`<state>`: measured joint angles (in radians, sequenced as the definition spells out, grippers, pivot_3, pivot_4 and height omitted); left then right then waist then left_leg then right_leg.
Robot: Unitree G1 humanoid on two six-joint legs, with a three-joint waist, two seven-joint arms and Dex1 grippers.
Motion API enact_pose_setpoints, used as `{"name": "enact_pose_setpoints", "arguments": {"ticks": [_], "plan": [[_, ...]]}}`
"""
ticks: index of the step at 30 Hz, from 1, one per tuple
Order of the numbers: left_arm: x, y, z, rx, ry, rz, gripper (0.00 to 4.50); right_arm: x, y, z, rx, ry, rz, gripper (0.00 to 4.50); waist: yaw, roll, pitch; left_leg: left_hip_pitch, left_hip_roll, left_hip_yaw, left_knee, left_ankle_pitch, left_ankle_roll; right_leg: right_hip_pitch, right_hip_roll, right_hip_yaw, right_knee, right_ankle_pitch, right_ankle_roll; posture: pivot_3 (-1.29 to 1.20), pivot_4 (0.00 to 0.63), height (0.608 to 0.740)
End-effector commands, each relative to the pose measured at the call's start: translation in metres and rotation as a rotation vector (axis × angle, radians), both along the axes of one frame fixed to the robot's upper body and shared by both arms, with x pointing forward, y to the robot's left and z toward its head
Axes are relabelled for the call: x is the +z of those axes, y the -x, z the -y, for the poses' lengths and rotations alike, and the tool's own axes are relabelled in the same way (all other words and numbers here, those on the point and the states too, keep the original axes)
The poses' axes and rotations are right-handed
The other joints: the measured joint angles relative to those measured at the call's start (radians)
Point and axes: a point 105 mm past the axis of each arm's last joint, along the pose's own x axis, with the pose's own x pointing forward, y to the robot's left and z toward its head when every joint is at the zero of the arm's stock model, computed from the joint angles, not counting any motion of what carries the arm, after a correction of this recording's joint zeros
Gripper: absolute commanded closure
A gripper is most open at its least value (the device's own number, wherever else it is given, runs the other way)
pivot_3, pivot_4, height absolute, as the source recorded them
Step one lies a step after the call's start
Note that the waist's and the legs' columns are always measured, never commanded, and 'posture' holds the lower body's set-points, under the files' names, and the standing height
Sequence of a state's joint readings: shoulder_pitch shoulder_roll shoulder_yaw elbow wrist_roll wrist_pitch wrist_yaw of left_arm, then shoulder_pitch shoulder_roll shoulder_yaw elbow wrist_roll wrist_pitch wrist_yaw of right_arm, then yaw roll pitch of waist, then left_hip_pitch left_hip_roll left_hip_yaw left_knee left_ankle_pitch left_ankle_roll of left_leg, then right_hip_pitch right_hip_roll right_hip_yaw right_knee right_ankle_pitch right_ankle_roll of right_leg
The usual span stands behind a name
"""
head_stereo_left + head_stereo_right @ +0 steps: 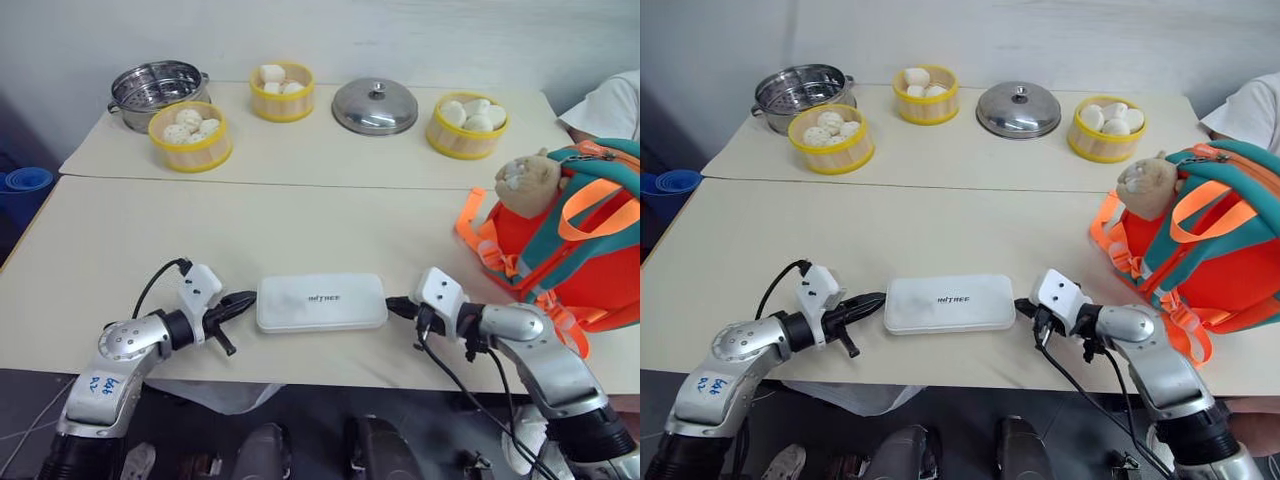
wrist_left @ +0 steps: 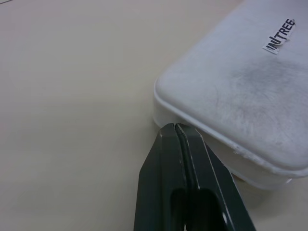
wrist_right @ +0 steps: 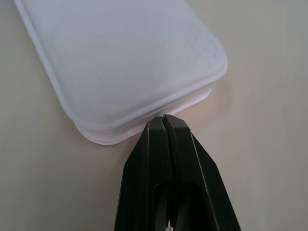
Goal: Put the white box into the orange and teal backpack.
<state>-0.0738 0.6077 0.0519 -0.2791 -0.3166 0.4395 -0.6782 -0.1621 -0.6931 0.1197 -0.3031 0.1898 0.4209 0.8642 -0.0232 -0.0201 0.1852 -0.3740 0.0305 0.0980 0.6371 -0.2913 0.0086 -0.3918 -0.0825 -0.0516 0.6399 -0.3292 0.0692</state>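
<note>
The white box [image 1: 321,301] lies flat near the front edge of the beige table [image 1: 200,230], dark lettering on its lid. My left gripper [image 1: 250,298] is shut, its black fingertips against the box's left end [image 2: 163,108]. From the other side my right gripper [image 1: 392,305] is shut too, with its tips touching the box's right end [image 3: 144,127]. Neither holds anything. The orange and teal backpack [image 1: 575,245] stands at the table's right side, a tan plush animal [image 1: 528,183] on its front and its orange straps trailing toward my right arm.
Along the far table stand a steel steamer pot [image 1: 158,92], a steel lid [image 1: 375,106] and three yellow steamer baskets of buns [image 1: 190,134] [image 1: 282,90] [image 1: 467,123]. A person's white sleeve [image 1: 610,105] shows at the far right.
</note>
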Motion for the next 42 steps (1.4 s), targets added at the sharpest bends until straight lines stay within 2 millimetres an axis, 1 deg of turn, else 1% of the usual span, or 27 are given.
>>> {"name": "enact_pose_setpoints", "arguments": {"ticks": [1,3,4,6,7,8,9,10,11,12,13,15,16,18,20,24,26,31,32,34,38,42], "plan": [[0.002,0.004,0.020,-0.087,0.018,0.017,4.47,0.010,0.015,-0.003,0.059,-0.005,0.004,4.50,0.001,0.000,0.000,0.000,0.000,0.000,0.000,0.000,0.000,0.000,0.000,0.000,0.000,0.000,0.000,0.00,0.150,0.740],[0.000,0.003,0.019,-0.084,0.018,0.003,4.47,0.007,0.014,0.007,0.015,0.013,0.008,4.50,0.001,0.000,0.000,0.000,0.000,0.000,0.000,0.000,0.000,0.000,0.000,0.000,0.000,0.000,0.000,0.00,0.150,0.740],[-0.001,0.003,0.014,-0.055,0.046,-0.044,4.47,0.006,0.014,0.013,-0.009,0.028,0.013,4.50,0.000,0.000,0.000,0.000,0.000,0.000,0.000,0.000,0.000,0.000,0.000,0.000,0.000,0.000,0.000,0.00,0.150,0.740],[-0.005,0.003,0.004,0.008,0.094,-0.156,4.10,0.006,0.013,0.024,-0.040,0.053,0.022,4.50,0.000,0.000,0.000,0.000,0.000,0.000,0.000,0.000,0.000,0.000,0.000,0.000,0.000,0.000,0.000,0.00,0.150,0.740],[-0.007,0.003,-0.005,0.056,0.109,-0.236,3.94,0.006,0.013,0.029,-0.049,0.062,0.024,4.50,-0.001,0.000,0.000,0.000,0.000,0.000,0.000,0.000,0.000,0.000,0.000,0.000,0.000,0.000,0.000,0.00,0.150,0.740],[-0.003,0.004,-0.012,0.063,0.140,-0.286,3.68,0.007,0.014,0.035,-0.060,0.069,0.024,4.50,-0.003,0.000,0.000,0.000,0.000,0.000,0.000,0.000,0.000,0.000,0.000,0.000,0.001,0.000,0.000,0.00,0.150,0.740],[0.001,0.009,-0.018,0.047,0.183,-0.373,3.37,0.007,0.014,0.040,-0.064,0.085,0.024,4.50,-0.003,0.000,0.000,0.000,0.001,0.000,0.000,0.000,0.000,0.000,0.000,0.000,0.001,0.000,0.000,0.00,0.150,0.740],[0.005,0.015,-0.022,0.023,0.231,-0.476,3.15,0.007,0.015,0.045,-0.063,0.100,0.025,4.50,-0.004,-0.001,0.000,0.000,0.000,0.000,0.001,0.000,0.000,0.000,0.001,0.000,0.002,0.000,0.000,0.00,0.150,0.740],[0.009,0.019,-0.023,0.002,0.264,-0.542,2.83,0.007,0.015,0.047,-0.060,0.110,0.026,4.50,-0.006,-0.001,0.000,0.000,0.001,0.000,0.001,0.001,-0.001,0.000,0.001,0.000,0.003,0.000,0.000,0.00,0.150,0.740],[0.011,0.025,-0.026,-0.015,0.308,-0.665,2.55,0.007,0.015,0.049,-0.056,0.122,0.028,4.50,-0.006,-0.001,0.000,0.001,0.001,-0.001,0.001,0.001,-0.002,0.000,0.002,0.000,0.003,-0.001,-0.001,0.00,0.150,0.740],[0.012,0.027,-0.028,-0.017,0.336,-0.741,2.27,0.007,0.015,0.050,-0.050,0.130,0.030,4.50,-0.005,-0.001,0.000,0.001,0.001,-0.001,0.001,0.001,-0.002,0.000,0.002,0.000,0.004,-0.001,-0.002,0.00,0.150,0.740],[0.016,0.022,-0.032,-0.002,0.405,-0.835,1.61,0.007,0.013,0.050,-0.038,0.138,0.038,4.50,-0.003,-0.001,0.001,0.001,0.001,-0.001,0.002,0.002,-0.004,0.000,0.003,0.000,0.004,-0.001,-0.002,0.00,0.150,0.740],[0.019,0.016,-0.031,0.009,0.450,-0.871,1.33,0.006,0.012,0.049,-0.034,0.139,0.043,4.50,-0.002,-0.001,0.001,0.001,0.001,-0.001,0.002,0.002,-0.004,0.000,0.003,0.000,0.004,-0.001,-0.002,0.00,0.150,0.740],[0.020,0.009,-0.025,0.008,0.496,-0.941,0.74,0.005,0.009,0.045,-0.017,0.142,0.050,4.50,0.000,-0.001,0.001,0.000,0.001,-0.002,0.006,0.003,-0.007,0.000,0.003,-0.001,0.005,-0.001,-0.002,0.00,0.150,0.740],[0.021,0.007,-0.015,-0.026,0.507,-1.010,0.09,0.005,0.006,0.040,0.006,0.147,0.059,4.50,0.000,-0.003,0.001,-0.001,0.001,-0.002,0.010,0.002,-0.007,0.000,0.003,-0.001,0.007,-0.001,-0.002,0.00,0.150,0.740],[0.014,-0.010,-0.007,0.037,0.503,-1.032,0.03,0.004,0.003,0.033,0.029,0.150,0.065,4.50,0.000,-0.003,0.001,-0.002,0.001,-0.002,0.010,0.001,-0.007,0.000,0.003,0.000,0.007,-0.001,-0.002,0.00,0.150,0.740],[0.009,-0.015,0.002,0.037,0.494,-1.062,0.03,0.003,0.001,0.026,0.049,0.154,0.071,4.50,0.003,-0.003,0.001,-0.002,0.001,-0.002,0.011,0.001,-0.007,0.000,0.003,-0.001,0.007,-0.001,-0.002,0.00,0.150,0.740],[0.004,-0.016,0.020,-0.008,0.449,-1.118,0.03,0.002,-0.004,0.018,0.075,0.161,0.081,4.50,0.013,-0.003,0.001,-0.001,0.001,-0.002,0.013,0.002,-0.007,0.000,0.002,0.000,0.009,-0.001,-0.001,0.00,0.150,0.740],[0.000,-0.014,0.022,-0.007,0.405,-1.133,0.03,0.002,-0.004,0.018,0.076,0.161,0.083,4.50,0.017,-0.003,0.001,-0.001,0.000,-0.002,0.013,0.002,-0.007,0.000,0.002,0.000,0.009,-0.001,-0.001,0.00,0.150,0.740],[0.002,-0.019,0.028,-0.019,0.450,-1.158,0.03,0.002,-0.006,0.017,0.077,0.161,0.085,4.50,0.025,-0.003,0.001,-0.001,0.000,-0.002,0.013,0.002,-0.008,0.000,0.002,0.000,0.009,-0.001,-0.001,0.00,0.150,0.740],[0.005,-0.016,0.044,-0.091,0.470,-1.187,0.03,0.003,-0.007,0.013,0.080,0.150,0.099,4.50,0.025,-0.003,0.001,-0.001,0.000,-0.002,0.014,0.001,-0.007,0.001,0.001,0.000,0.009,-0.001,-0.001,0.00,0.150,0.740],[0.009,-0.022,0.055,-0.106,0.518,-1.198,0.03,0.003,-0.007,0.007,0.081,0.133,0.107,4.50,0.025,-0.003,0.001,-0.001,0.000,-0.002,0.014,0.001,-0.007,0.001,0.001,0.000,0.010,-0.001,-0.001,0.00,0.150,0.740]]}}
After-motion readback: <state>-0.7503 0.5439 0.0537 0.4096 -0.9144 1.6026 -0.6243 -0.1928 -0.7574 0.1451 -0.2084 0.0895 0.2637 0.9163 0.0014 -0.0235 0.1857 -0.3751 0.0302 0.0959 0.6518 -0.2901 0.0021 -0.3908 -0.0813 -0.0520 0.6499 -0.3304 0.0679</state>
